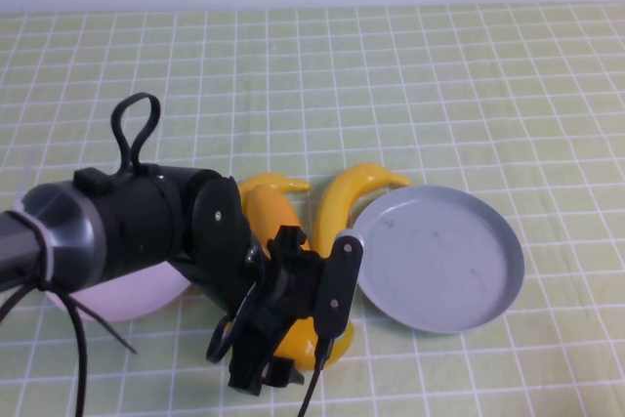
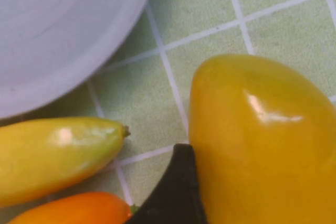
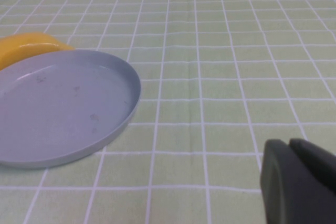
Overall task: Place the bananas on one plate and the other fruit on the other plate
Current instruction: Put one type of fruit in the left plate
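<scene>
My left gripper (image 1: 293, 305) is open around the yellow-orange mango (image 1: 293, 341), low at the table's near middle. In the left wrist view one black finger (image 2: 176, 192) lies against that mango (image 2: 262, 145). The deeper orange mango (image 1: 271, 217) lies just behind, also seen in the left wrist view (image 2: 73, 211). One banana (image 1: 347, 197) curves against the grey-blue plate (image 1: 439, 261), which holds nothing. The other banana (image 1: 278, 183) lies behind the orange mango. The pink plate (image 1: 137, 290) is mostly hidden under my left arm. My right gripper (image 3: 289, 142) is shut and empty, right of the grey-blue plate (image 3: 63, 103).
A green cloth with a white grid (image 1: 439, 75) covers the table. In the left wrist view a banana end (image 2: 52, 156) and a pale plate rim (image 2: 63, 35) lie close to the yellow-orange mango; which plate it is I cannot tell.
</scene>
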You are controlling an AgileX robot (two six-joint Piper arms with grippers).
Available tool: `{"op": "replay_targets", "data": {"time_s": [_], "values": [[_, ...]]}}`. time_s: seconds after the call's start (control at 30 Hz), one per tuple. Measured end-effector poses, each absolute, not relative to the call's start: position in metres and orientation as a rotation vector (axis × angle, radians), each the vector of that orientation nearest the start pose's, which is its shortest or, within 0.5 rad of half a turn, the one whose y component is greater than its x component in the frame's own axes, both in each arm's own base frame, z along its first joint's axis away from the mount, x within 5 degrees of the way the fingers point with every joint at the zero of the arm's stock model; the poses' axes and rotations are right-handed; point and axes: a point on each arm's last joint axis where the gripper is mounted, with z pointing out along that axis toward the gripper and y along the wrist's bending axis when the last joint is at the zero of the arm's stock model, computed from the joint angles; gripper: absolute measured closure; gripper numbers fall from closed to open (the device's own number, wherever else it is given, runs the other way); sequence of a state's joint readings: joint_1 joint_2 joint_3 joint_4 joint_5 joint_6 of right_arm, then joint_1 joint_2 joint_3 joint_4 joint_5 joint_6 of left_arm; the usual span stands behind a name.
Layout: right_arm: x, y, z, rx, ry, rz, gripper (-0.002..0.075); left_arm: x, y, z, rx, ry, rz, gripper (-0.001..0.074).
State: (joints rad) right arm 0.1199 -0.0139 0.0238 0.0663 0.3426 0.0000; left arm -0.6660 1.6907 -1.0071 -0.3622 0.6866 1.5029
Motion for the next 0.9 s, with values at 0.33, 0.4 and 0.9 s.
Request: {"op": "replay_targets", "data": {"time_s": [0.33, 0.4, 0.9], "values": [[0.053, 0.008, 0.175, -0.068, 1.837, 0.148, 0.0742, 0.243, -0.212, 0.181, -2.876, -1.930, 0.153, 0.0131], [0.053, 0.008, 0.175, -0.068, 1.837, 0.148, 0.0742, 0.243, -0.212, 0.181, -2.873, -1.934, 0.152, 0.0181], [0.053, 0.008, 0.175, -0.068, 1.837, 0.148, 0.0742, 0.229, -0.200, 0.238, -2.363, -2.674, 0.325, 0.0209]]}}
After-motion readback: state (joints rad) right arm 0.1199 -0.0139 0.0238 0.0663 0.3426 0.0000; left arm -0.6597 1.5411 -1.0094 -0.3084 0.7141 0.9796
